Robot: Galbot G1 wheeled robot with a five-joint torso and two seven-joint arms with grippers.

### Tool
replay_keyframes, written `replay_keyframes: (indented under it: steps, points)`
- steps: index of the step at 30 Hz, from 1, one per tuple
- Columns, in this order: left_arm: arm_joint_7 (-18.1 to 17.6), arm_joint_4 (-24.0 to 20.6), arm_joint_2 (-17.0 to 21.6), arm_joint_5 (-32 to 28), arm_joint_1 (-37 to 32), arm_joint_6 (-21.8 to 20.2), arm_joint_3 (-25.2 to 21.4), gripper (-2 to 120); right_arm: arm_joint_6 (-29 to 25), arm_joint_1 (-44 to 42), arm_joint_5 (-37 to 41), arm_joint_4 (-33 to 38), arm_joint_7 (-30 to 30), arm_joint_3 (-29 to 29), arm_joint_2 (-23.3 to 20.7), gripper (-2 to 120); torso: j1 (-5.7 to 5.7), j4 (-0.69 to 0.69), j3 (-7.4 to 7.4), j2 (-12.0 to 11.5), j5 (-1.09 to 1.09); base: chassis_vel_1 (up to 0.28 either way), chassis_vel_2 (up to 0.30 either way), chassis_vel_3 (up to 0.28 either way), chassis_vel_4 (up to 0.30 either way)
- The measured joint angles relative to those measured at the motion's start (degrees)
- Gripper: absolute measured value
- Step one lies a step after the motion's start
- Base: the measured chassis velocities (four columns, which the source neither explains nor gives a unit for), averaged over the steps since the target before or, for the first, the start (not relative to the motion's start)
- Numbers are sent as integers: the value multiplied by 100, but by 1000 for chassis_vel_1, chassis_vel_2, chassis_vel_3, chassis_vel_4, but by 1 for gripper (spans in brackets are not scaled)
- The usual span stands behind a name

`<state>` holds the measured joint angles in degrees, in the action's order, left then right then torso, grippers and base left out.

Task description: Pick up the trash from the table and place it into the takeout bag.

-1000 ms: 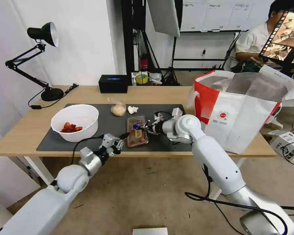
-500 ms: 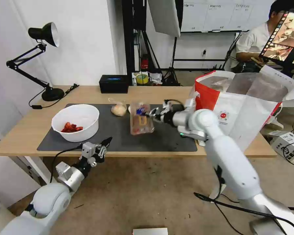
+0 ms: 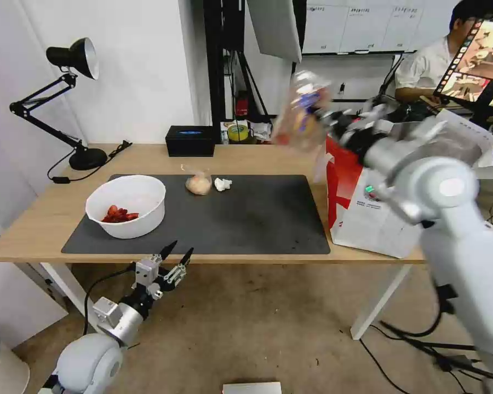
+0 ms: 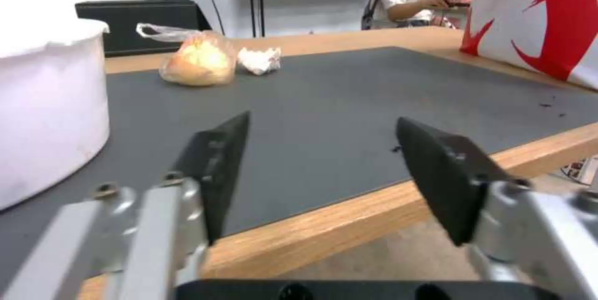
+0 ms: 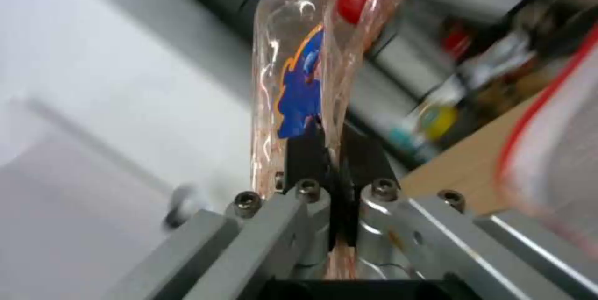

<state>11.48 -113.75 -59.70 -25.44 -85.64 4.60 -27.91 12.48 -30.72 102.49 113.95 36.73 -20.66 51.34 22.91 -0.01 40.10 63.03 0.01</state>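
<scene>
My right gripper [image 3: 334, 117] is raised high and shut on the rim of the clear plastic tray with red tomatoes [image 3: 303, 109], to the left of the takeout bag's [image 3: 367, 219] open top. In the right wrist view the tray [image 5: 299, 66] stands up from the closed fingers [image 5: 305, 150], with the bag's red-edged rim [image 5: 560, 127] beside it. On the table's [image 3: 148, 156] dark mat [image 3: 246, 219] lie the white bowl with red scraps [image 3: 127, 205], the small bag with a beige lump [image 3: 198, 183] and the crumpled tissue [image 3: 222, 183]. My left gripper [image 3: 175, 257] is held open just in front of the front edge, facing the mat [image 4: 349, 99].
A black desk lamp [image 3: 71, 98] stands at the table's far left corner, and a black tissue box [image 3: 190, 140] at the back edge. The takeout bag stands on the table's right end, past the mat. A white box [image 3: 252, 387] lies on the floor.
My right gripper has lifted the tomato tray off the mat and carried it up and right, to beside the bag's top. My left arm has drawn back to the table's front edge.
</scene>
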Motion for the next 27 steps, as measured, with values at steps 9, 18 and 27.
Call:
replay_keyframes:
  steps: [9, 18, 27]
  points:
    - [-4, 55, -68, 47, -9, 2, 86, 103, -262, -92, -1593, -496, 234, -181, -463, 0, 1, 0, 0, 0, 0, 0, 0, 0, 0]
    - [-9, 82, -92, 43, -9, 11, 122, 114, -264, -373, -2427, -653, 117, 51, -407, 0, 1, 1, 1, 0, -1, 0, 0, 0, 0]
    - [-9, 104, -5, 12, -2, 12, 118, 109, -242, -554, -2440, -533, 83, 101, -345, 0, 0, 1, 0, 0, -2, 0, 0, 0, 0]
